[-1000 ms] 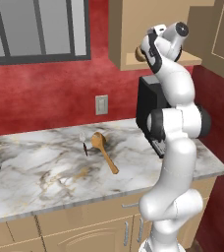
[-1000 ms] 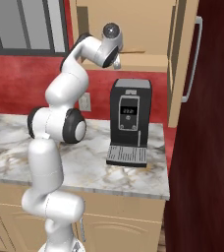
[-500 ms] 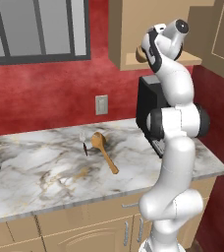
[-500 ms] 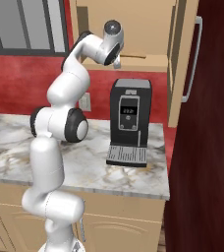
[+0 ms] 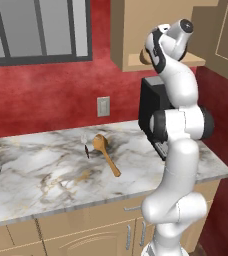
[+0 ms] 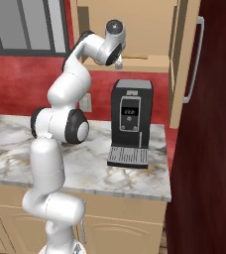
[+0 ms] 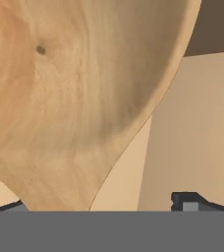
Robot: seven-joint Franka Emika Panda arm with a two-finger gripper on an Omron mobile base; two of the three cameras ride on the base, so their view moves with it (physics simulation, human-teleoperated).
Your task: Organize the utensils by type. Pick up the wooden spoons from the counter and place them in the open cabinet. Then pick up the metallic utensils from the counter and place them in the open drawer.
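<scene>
Wooden spoon bowl cropped; handle hidden.

Spoon bowl close before fingers

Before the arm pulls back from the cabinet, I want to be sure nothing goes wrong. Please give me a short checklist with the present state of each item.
1. Gripper jaws apart: ok, fingertips stand wide in the hand view.
2. First wooden spoon released: cannot tell, its bowl is close in front of the hand.
3. Spoon resting on the open cabinet shelf: cannot tell.
4. Second wooden spoon waiting on the counter: ok.
5. Coffee machine below the arm's path: ok, apart from the arm.
</scene>
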